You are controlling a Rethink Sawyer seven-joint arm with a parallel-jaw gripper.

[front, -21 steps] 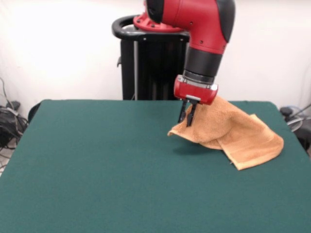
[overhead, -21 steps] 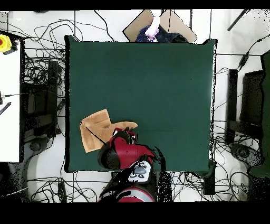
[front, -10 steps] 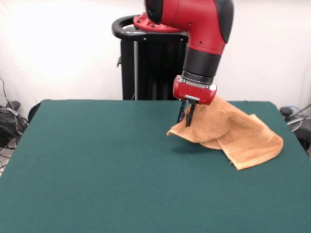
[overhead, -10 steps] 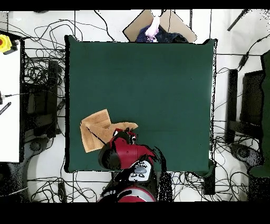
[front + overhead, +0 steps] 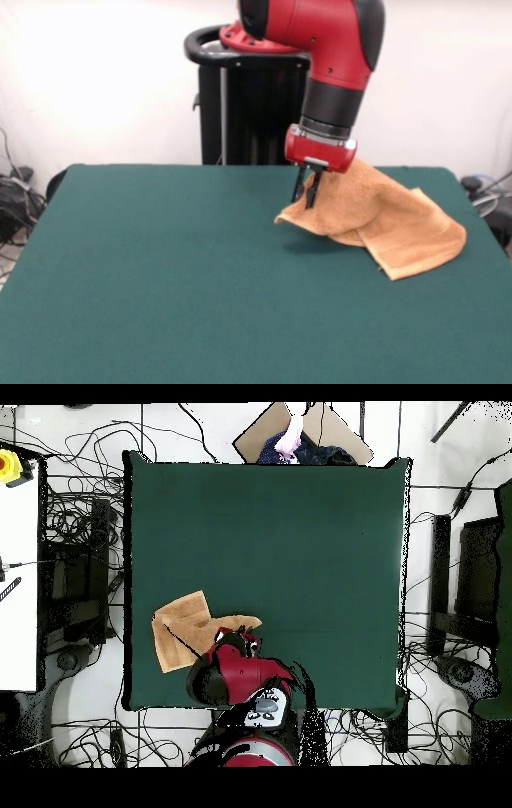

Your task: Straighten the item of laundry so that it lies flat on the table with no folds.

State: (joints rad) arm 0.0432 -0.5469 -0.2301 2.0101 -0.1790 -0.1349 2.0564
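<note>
1. Towel (image 5: 384,216): orange-tan terry, right of centre in the front view and near the tabletop's far right corner. In the overhead view (image 5: 185,634) it sits at the lower left. One part is lifted into a peak; the rest trails down to the lower right and lies doubled over itself.

2. Jaws (image 5: 307,192): short dark fingers below the red wrist, drawn close together and pinching the towel's raised left edge, clear of the tabletop.

3. Arm (image 5: 336,64): red and black, coming down from the top of the front view. From above it covers the near end of the towel.

4. Tabletop (image 5: 176,272): dark green, with wide bare cloth to the left and toward the bottom of the front view.

5. Progress: judged early to middle. A grip is made and one edge is lifted, but at least one fold remains and nothing lies flat yet. Drawing out and laying down are still to do.

6. Hard to make out: the white tag, the border bands, which corner is held, and the towel's underside. An open cardboard box with cloth items shows at the top edge of the overhead view.
</note>
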